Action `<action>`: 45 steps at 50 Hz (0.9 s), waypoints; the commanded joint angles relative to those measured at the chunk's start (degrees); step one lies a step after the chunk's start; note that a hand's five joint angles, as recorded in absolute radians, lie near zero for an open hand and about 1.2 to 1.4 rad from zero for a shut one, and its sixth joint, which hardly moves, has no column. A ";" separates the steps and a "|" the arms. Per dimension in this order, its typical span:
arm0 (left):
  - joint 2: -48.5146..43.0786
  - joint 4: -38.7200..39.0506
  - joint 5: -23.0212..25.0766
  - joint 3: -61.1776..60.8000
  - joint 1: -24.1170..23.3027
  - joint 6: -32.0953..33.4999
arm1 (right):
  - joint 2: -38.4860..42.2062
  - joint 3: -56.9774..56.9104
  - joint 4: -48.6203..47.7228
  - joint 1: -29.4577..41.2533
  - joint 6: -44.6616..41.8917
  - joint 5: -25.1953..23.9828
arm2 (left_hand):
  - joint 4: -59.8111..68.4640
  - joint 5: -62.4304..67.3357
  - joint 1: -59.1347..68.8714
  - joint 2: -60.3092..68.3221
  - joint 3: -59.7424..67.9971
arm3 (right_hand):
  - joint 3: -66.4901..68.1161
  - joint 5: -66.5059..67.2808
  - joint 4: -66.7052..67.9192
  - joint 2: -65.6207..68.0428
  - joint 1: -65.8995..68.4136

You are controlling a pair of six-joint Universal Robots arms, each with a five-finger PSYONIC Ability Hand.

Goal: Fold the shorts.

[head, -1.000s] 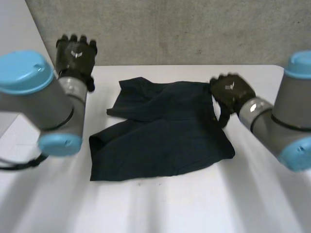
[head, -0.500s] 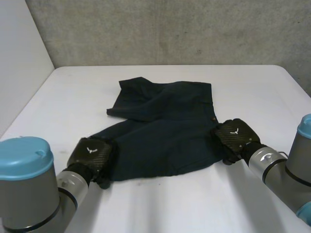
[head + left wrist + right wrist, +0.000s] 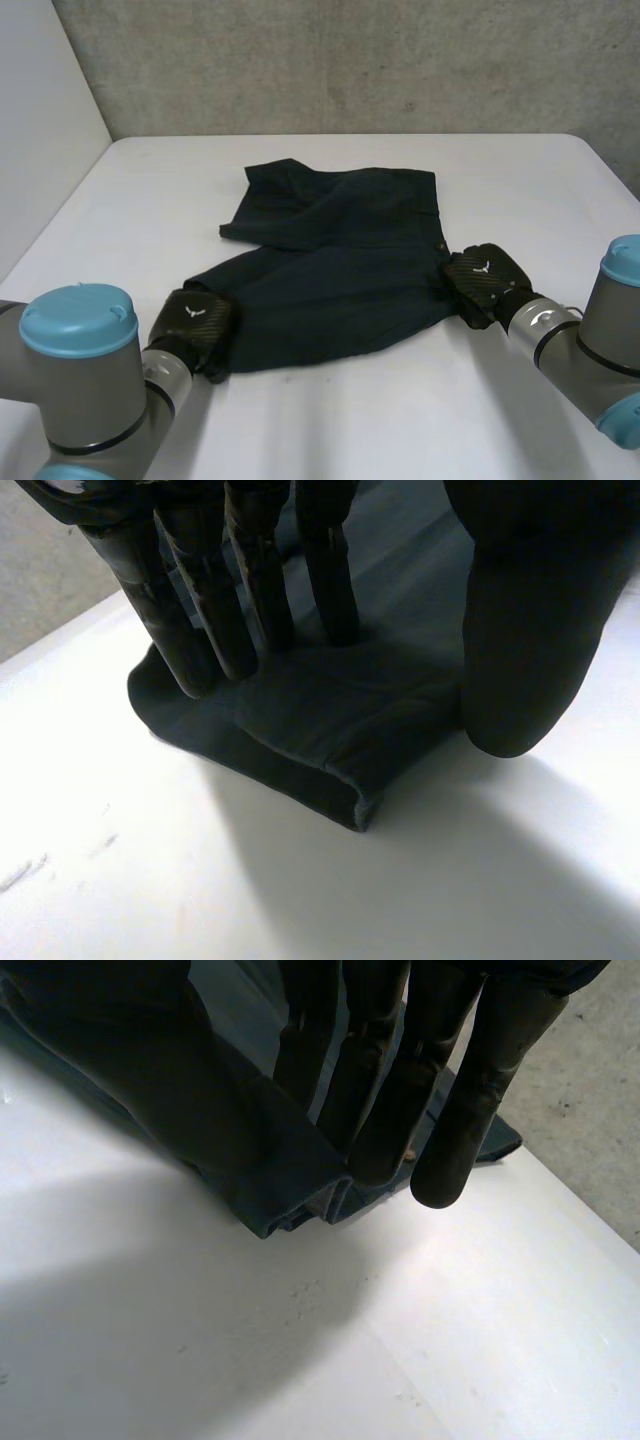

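Shorts of dark cloth are spread flat near the middle of the white bench, with one flap doubled over at their 10 o'clock corner. Bare bench is left open on all sides, widest towards 6 o'clock; the room is bounded at 12 o'clock by a grey wall.

The left robot hand is set on the 7 o'clock corner. In its wrist view the fingers are seen straight and close together, tips pressed onto the cloth, while the thumb is planted apart beside the rolled edge; nothing is pinched.

The right robot hand is placed at the 4 o'clock corner. Its fingers are held straight, side by side, reaching past the hem over bare bench, with a raised fold lying between them and the thumb.

Both corners are hidden under the hands from the head view. The outline of the right thumb is hard to separate from the dark cloth.
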 commanded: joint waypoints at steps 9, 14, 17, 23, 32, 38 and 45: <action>-3.13 2.27 -0.14 2.39 1.39 1.41 | -0.90 0.25 0.01 0.26 0.39 0.94 | 19.65 19.76 19.12 19.66 19.80 | 12.10 14.64 11.92 13.12 27.18; -3.13 2.27 -0.14 2.12 2.01 1.41 | -1.08 0.16 0.09 0.44 0.83 1.02 | 33.24 33.36 32.72 33.26 33.40 | 12.10 14.64 11.92 13.12 27.18; -3.13 2.27 -0.05 2.03 2.10 1.41 | -1.34 0.07 0.18 0.61 0.92 1.38 | 42.69 42.80 42.17 42.71 42.84 | 12.10 14.64 11.92 13.12 27.18; -1.82 1.83 -0.14 1.60 2.10 1.50 | -3.54 -0.63 2.72 0.61 0.39 3.84 | 47.40 47.52 46.88 47.42 47.56 | 12.10 14.64 11.92 13.12 27.18; 15.05 -9.58 0.39 -1.83 2.01 8.17 | -10.73 -2.12 17.13 0.88 -3.82 4.28 | 47.40 47.52 46.88 47.42 47.56 | 12.10 14.64 11.92 13.12 27.18; 28.14 -29.61 0.56 -1.48 0.87 11.96 | -18.30 -2.65 32.51 0.44 -12.43 4.45 | 47.40 47.52 46.88 47.42 47.56 | 12.10 14.64 11.92 13.12 27.18; 36.94 -43.34 4.07 -2.09 -1.24 11.87 | -26.91 0.68 51.49 0.00 -21.75 3.49 | 47.40 47.52 46.88 47.42 47.56 | 12.10 14.64 11.92 13.12 27.18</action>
